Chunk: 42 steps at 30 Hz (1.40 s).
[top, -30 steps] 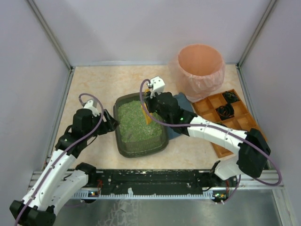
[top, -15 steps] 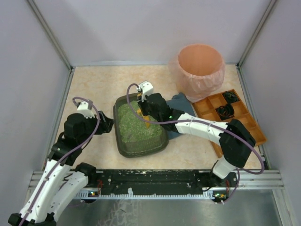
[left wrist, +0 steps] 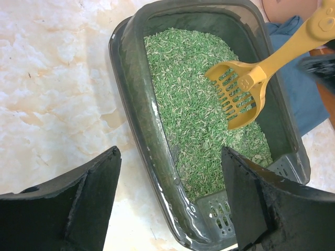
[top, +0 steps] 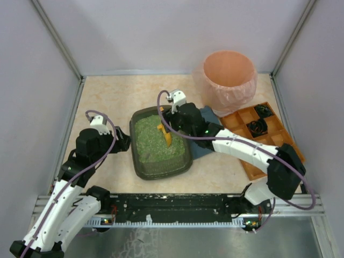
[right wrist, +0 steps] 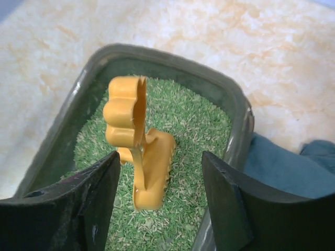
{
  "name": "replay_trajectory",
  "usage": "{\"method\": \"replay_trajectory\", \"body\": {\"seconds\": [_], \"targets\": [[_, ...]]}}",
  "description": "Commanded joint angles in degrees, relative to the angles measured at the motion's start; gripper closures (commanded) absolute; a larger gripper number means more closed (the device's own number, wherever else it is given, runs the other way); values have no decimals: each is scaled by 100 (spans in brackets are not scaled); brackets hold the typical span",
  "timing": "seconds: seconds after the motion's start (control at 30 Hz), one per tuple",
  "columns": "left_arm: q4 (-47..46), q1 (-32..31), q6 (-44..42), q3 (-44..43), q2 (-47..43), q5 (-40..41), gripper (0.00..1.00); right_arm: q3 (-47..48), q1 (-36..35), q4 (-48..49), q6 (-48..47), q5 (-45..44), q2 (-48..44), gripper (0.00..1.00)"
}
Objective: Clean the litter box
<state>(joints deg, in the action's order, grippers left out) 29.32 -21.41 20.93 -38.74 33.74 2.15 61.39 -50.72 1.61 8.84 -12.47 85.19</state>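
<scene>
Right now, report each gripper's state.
Left gripper: open, empty.
Right gripper: open; yellow plastic slotted scoop stands unclamped between its fingers.

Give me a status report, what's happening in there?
Left tool open, beside litter box. Right tool open around yellow scoop, not gripping. Scoop head rests in green litter. Nothing blocking.

Robotics lab test cell, grey panel walls [top: 177, 32], metal corner framing [top: 56, 37], marbled tabletop [top: 107, 94], left arm [top: 67, 185] and right arm [top: 244, 151] bolted to base rail [top: 177, 203].
</scene>
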Motion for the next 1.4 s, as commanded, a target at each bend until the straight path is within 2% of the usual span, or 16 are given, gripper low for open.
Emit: {"method": "replay_trajectory", "body": {"seconds": [0.0, 0.17, 0.27, 0.47, 0.6, 0.77, 0.87, 1.1, 1.37], "targets": [[-146, -16, -45, 34, -68, 121, 16, 228, 280, -13, 221, 848, -927, 33], [-151, -17, -36, 38, -149, 181, 7, 173, 343, -402, 336, 1498, -1529, 27], [-179, -21, -30, 56, -190, 267, 1, 26, 351, -996, 672, 954, -1913, 26], [-190, -16, -76, 33, -50, 114, 0, -662, 438, -2417, 1526, -107, -2911, 23], [-214, -19, -95, 41, -63, 46, 0, -1301, 946, -2936, 2115, -19, -3831, 19], [-301, -18, -108, 108, -257, -2, 0, -1629, 1732, -3688, 2329, 85, -4654, 13], [-330, -13, -111, 143, -354, -1, 0, -1718, 2010, -3878, 2324, 139, -4957, 13], [-338, -20, -129, 122, -338, 14, 0, -1869, 2023, -3823, 2078, -411, -5792, 12], [-313, -15, -96, 132, -575, 206, 0, -2000, 2027, -3733, 1818, -588, -6097, 12]]}}
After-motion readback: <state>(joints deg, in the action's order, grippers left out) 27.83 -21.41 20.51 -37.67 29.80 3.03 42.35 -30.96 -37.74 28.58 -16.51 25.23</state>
